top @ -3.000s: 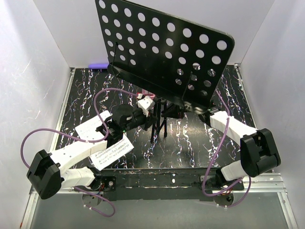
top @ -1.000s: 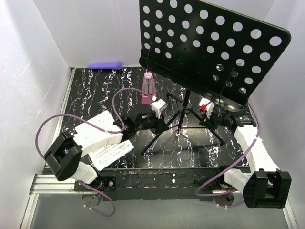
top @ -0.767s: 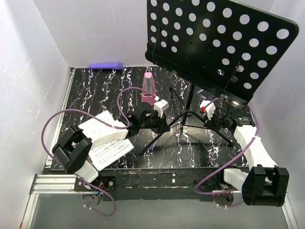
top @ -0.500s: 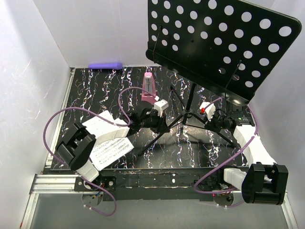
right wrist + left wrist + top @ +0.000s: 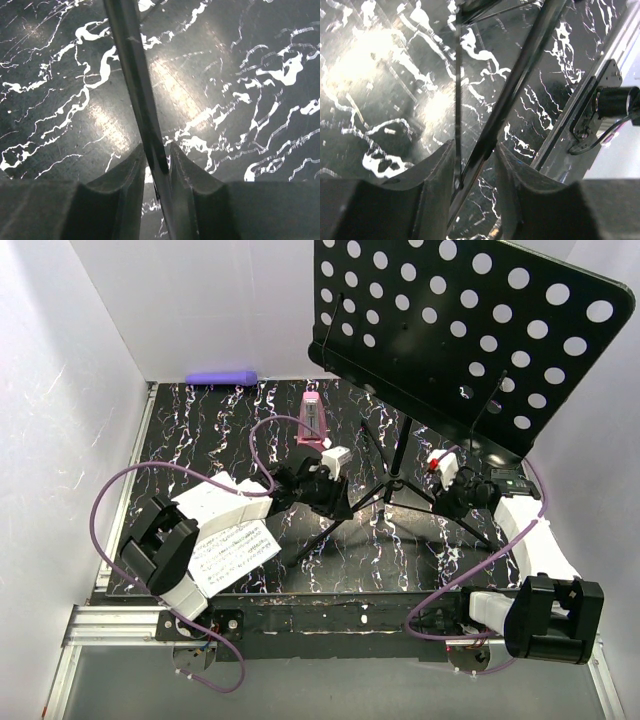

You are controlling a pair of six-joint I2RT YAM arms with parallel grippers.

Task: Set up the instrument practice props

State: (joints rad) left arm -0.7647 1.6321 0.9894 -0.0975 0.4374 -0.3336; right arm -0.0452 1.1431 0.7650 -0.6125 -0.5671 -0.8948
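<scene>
Black music stand (image 5: pixel 521 75) legs run between both jaws: left jaws slightly spread, right jaws unclear.

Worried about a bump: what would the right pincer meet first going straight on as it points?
The right pincer straddles the stand leg; straight on it likely meets the table, though depth is unclear.

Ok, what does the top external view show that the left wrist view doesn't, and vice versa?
Only top external: the stand's perforated desk, the pink metronome, a sheet-music page, the purple cylinder and the right hand. Only left wrist: a close look at a thin brace beside the tripod leg, both passing between the left hand's fingers. Both: that leg, the left hand and the marbled table.
</scene>
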